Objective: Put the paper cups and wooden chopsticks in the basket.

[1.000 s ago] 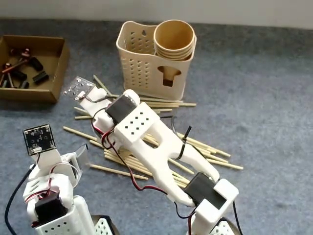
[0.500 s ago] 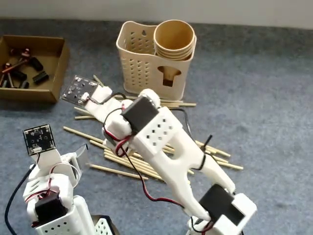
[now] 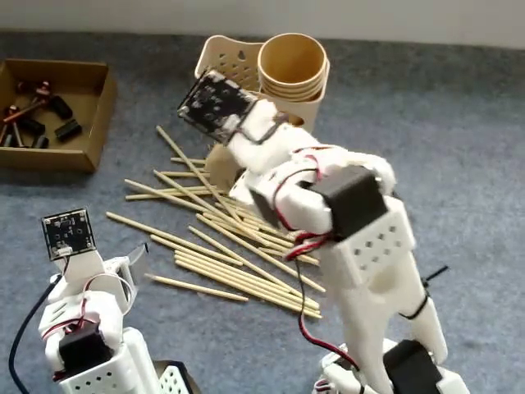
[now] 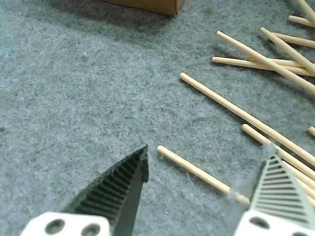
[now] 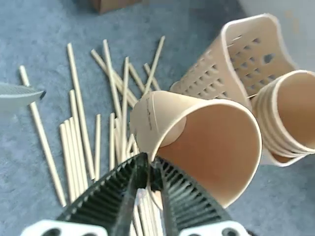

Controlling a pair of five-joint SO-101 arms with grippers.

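A tan paper cup [image 5: 206, 142] lies tilted with its rim pinched in my shut right gripper [image 5: 147, 160]; it hangs just in front of the cream basket [image 3: 225, 70], under the raised right wrist, above the carpet. A stack of paper cups [image 3: 293, 61] stands in the basket's right part. Several wooden chopsticks [image 3: 221, 246] lie scattered on the grey carpet in front of the basket. My left gripper [image 4: 206, 147] is open low over the carpet at the pile's near-left edge, with one chopstick [image 4: 197, 172] lying between its fingers.
A brown cardboard box [image 3: 49, 111] with small dark parts sits at the far left. The right arm's white body [image 3: 369, 246] rises over the right side of the chopstick pile. Bare carpet [image 3: 459, 164] stretches to the right of the basket.
The right arm has risen from the chopstick pile and swung toward the basket, and a paper cup now shows in its gripper. More chopsticks are uncovered. The left arm has kept still.
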